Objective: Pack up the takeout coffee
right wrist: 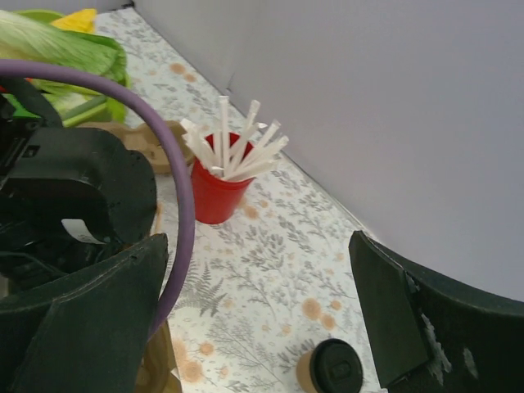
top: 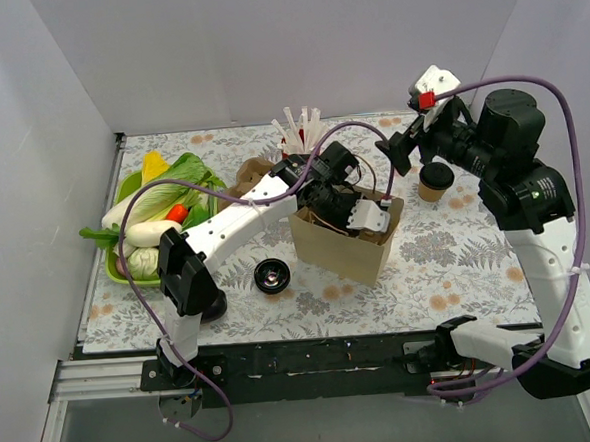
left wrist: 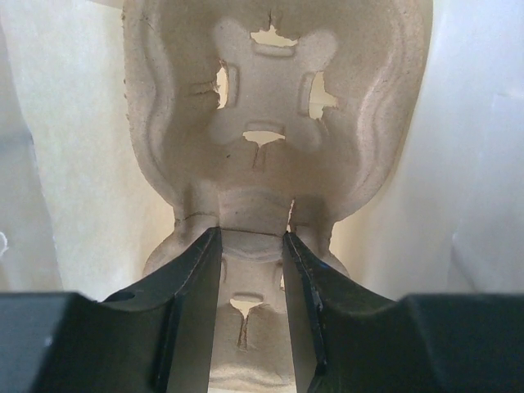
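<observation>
While the left arm (top: 235, 220) reaches from above into the open kraft paper bag (top: 342, 250) at the middle of the bench (top: 448, 262), the takeout coffee (top: 435, 181), black-lidded and upright, stands apart from the bag toward the far right corner, near the wrist of the right arm (top: 517, 162). Seen from the left wrist, the left gripper (left wrist: 252, 236) is pinched on the central ridge of the moulded-pulp cup carrier (left wrist: 278, 106), which sits between pale walls, probably the bag's inside. I judge it should go down level and be released only once it lies flat on the bag's floor. From the right wrist, the right gripper (right wrist: 258, 246) gapes wide with nothing in it, and the coffee sits at the view's lower edge, not yet between its jaws. It should drop squarely over the cup, close below the lid and carry it upright.
</observation>
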